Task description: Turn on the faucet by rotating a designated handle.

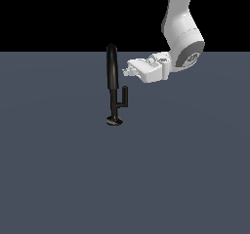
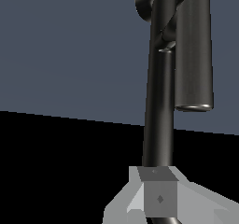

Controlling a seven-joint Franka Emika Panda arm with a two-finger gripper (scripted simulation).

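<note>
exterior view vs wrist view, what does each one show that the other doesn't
Only the exterior view shows the white arm, the whole gripper beside the spout's upper part and above the handle, and the faucet standing upright on the grey floor.

Only the wrist view shows a close look at the handle as a smooth cylinder with a flat end, and part of the gripper right at the spout.

Both show the faucet, the handle, grey floor and black background.

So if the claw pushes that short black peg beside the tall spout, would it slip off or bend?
The short glossy black cylindrical peg looks rigid, so bending seems unlikely. Its smooth, rounded surface could let the white claw slide off. It sits on a side arm, so it probably swings rather than tips.
</note>
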